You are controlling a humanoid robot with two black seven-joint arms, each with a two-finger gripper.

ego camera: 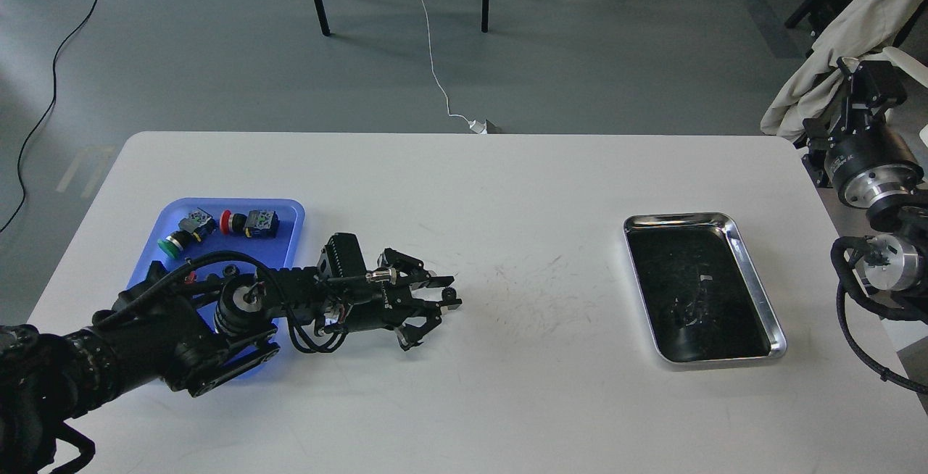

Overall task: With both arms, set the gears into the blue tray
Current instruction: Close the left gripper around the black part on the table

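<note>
A tiny black gear (450, 291) lies on the white table, left of the middle. My left gripper (451, 293) reaches in from the left and straddles it, one finger on each side with a narrow gap, still open. The blue tray (288, 236) sits at the table's left, partly under my left arm. A second small black gear (230, 269) lies inside it. My right gripper (861, 75) hangs off the table's right edge, seen dark and from the side, with its fingers wide open.
The blue tray also holds a green-capped push-button switch (177, 238) and a red-capped one (249, 222). A shiny steel tray (747, 256) with a dark inside stands at the right. Beige cloth (855, 32) hangs beside the right arm.
</note>
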